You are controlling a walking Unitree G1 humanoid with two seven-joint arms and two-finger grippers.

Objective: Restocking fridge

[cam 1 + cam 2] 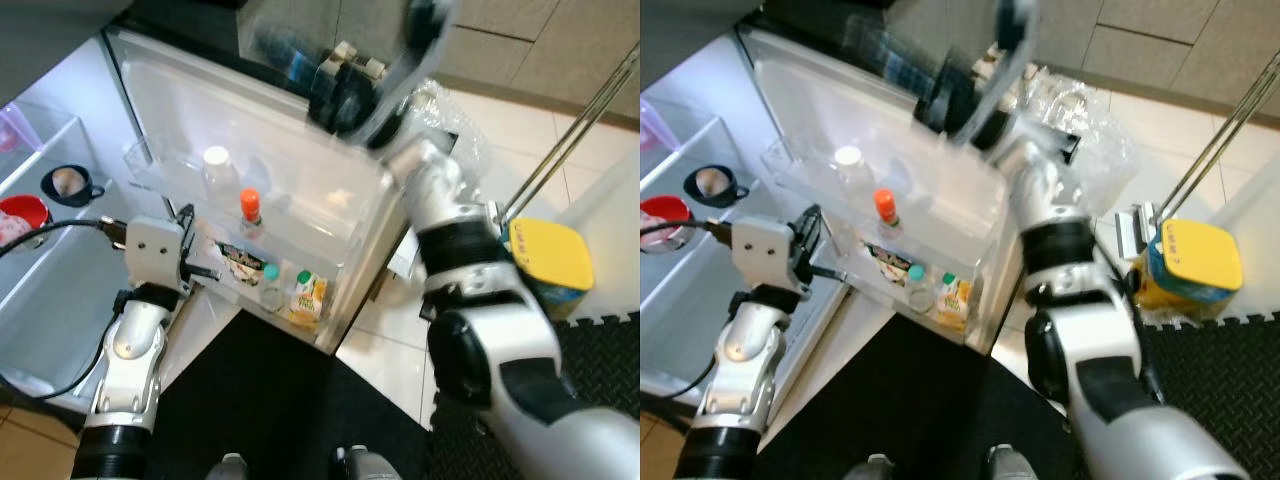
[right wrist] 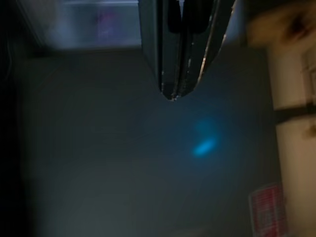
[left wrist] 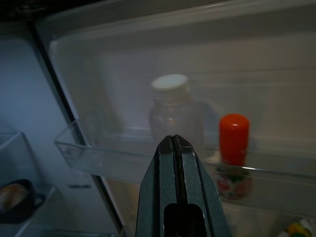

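Note:
The fridge door [image 1: 330, 150] stands open with clear shelves. On its upper shelf [image 1: 150, 165] stand a clear jar with a white lid [image 1: 216, 165] and an orange-capped bottle [image 1: 250, 210]. The lower shelf holds a small teal-capped bottle [image 1: 270, 285] and a juice carton [image 1: 308, 297]. My left gripper [image 3: 173, 139] is shut and holds nothing, just in front of the upper shelf, pointing at the jar [image 3: 173, 106]. My right gripper [image 2: 172, 96] is raised above the door's top edge, blurred, fingers together and nothing in them.
Inside the fridge at the left sit a black cup [image 1: 68, 184] and a red bowl [image 1: 22, 215]. A yellow-lidded container [image 1: 548, 255] and a crumpled plastic bag [image 1: 455, 125] lie on the tiled floor right of the door. A black mat [image 1: 280, 400] lies underfoot.

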